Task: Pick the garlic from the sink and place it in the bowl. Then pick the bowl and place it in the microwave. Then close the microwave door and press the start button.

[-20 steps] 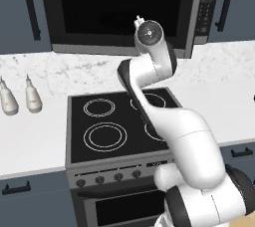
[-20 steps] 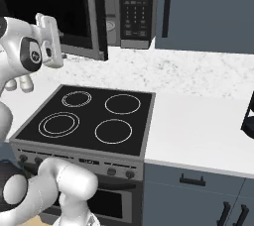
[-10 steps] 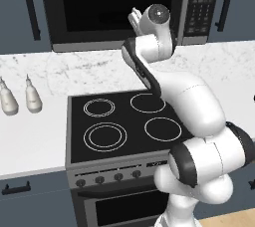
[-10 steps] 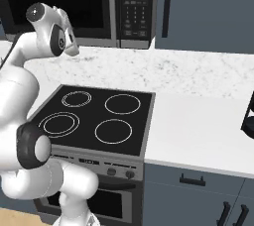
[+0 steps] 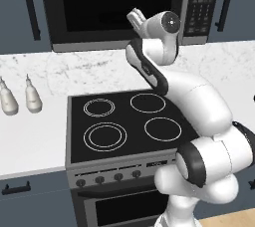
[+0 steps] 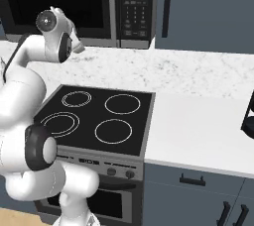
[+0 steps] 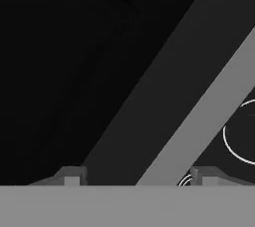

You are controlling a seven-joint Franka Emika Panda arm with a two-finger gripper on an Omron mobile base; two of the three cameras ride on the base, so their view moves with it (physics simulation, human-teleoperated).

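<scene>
While door (image 5: 117, 9) sits shut, gripper (image 7: 137, 176) hovers at microwave's (image 5: 127, 9) lower front edge above stove (image 5: 124, 124), jaws apart, empty. Garlic, bowl unseen, presumably inside. Advice: aim one fingertip squarely at start button, press gently.

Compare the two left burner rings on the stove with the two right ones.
The left burner rings are drawn as double white circles; the right burner rings are single thin circles. The front left ring looks the widest, larger than the front right ring. All four lie flat on the same black glass cooktop.
</scene>
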